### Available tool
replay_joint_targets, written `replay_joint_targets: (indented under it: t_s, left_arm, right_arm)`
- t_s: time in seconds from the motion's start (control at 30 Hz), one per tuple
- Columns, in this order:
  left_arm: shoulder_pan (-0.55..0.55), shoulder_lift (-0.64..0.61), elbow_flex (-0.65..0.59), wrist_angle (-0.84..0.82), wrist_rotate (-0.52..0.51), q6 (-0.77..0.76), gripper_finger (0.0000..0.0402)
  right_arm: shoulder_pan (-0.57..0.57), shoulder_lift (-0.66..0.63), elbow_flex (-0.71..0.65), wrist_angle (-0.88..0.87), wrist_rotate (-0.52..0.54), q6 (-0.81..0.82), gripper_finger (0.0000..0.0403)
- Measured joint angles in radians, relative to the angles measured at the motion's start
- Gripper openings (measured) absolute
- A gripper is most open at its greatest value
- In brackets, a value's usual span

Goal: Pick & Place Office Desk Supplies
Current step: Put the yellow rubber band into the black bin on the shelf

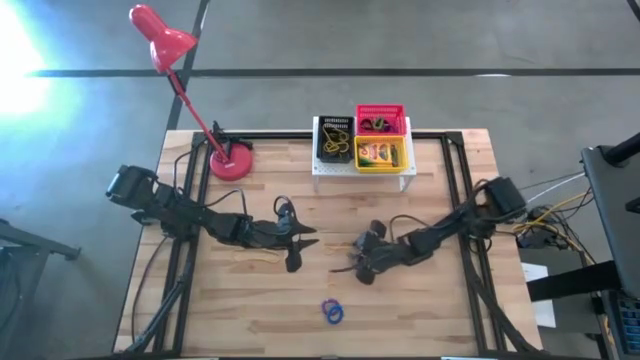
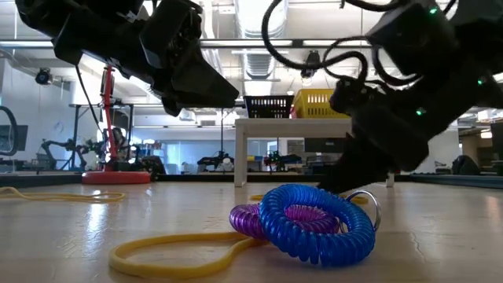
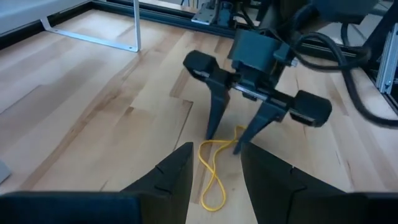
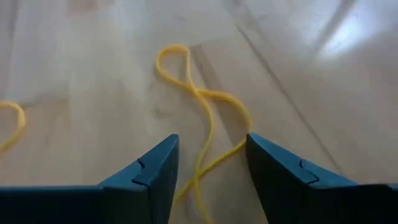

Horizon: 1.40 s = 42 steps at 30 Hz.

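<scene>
Dark arms, looping black cables, tapered claw (image 3: 236, 138) fingers.

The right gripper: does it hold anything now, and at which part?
Nothing is held. The right gripper stands open, fingertips down at the table on either side of a yellow rubber band, not yet closed on it.

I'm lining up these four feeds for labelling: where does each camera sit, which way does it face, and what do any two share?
High view: overhead, straight down on the table; both arms visible.
Low view: tabletop height, facing the room across the blue coil ring; both arms descend from above.
Left wrist view: past the left gripper toward the right gripper over a yellow rubber band.
Right wrist view: past its open fingers down at the wood.
Shared: both wrist views show that band.
</scene>
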State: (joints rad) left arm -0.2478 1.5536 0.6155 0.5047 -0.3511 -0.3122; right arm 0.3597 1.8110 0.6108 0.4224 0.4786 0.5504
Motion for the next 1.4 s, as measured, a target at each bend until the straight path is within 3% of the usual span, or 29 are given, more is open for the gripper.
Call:
replay_joint_targets:
  t_s: [0.1, 0.2, 0.37, 0.5, 0.57, 0.67, 0.8, 0.93, 1.0, 1.2, 1.4]
  left_arm:
    - [0.0, 0.0, 0.0, 0.0, 0.0, -0.003, 0.014]
    - [0.0, 0.0, 0.0, 0.0, 0.001, -0.011, 0.014]
    - [0.0, 0.0, 0.0, -0.001, 0.001, -0.023, 0.014]
    - [0.0, 0.0, -0.001, 0.001, 0.001, -0.029, 0.014]
    - [0.0, 0.0, 0.0, 0.013, 0.0, -0.029, 0.014]
    - [0.0, 0.0, 0.0, 0.057, 0.0, -0.005, 0.014]
    - [0.0, 0.0, 0.002, 0.158, 0.0, 0.032, 0.014]
    - [0.0, 0.0, 0.017, 0.221, 0.003, 0.062, 0.014]
    - [0.0, 0.0, 0.034, 0.237, 0.004, 0.091, 0.014]
    - [0.0, 0.0, 0.101, 0.238, 0.057, 0.224, 0.0141]
    - [0.002, 0.0, 0.154, 0.236, 0.135, 0.291, 0.016]
  right_arm:
    - [-0.012, 0.019, 0.03, -0.039, -0.054, 0.004, 0.0162]
    - [0.007, -0.017, 0.057, -0.225, -0.06, 0.027, 0.0123]
    - [0.095, -0.125, 0.073, -0.633, -0.003, 0.105, 0.0029]
    - [0.183, -0.209, 0.018, -0.71, 0.088, 0.21, 0.0013]
    - [0.221, -0.243, -0.022, -0.589, 0.155, 0.232, 0.001]
    - [0.266, -0.277, -0.107, -0.247, 0.34, 0.186, 0.0009]
    - [0.267, -0.252, -0.21, 0.366, 0.508, -0.129, 0.0008]
    - [0.225, -0.204, -0.255, 0.961, 0.486, -0.529, 0.0008]
    - [0.205, -0.192, -0.261, 1.15, 0.433, -0.666, 0.0008]
    - [0.128, -0.234, -0.173, 1.064, 0.29, -0.719, 0.0008]
    - [0.115, -0.239, -0.08, 0.914, 0.275, -0.775, 0.0008]
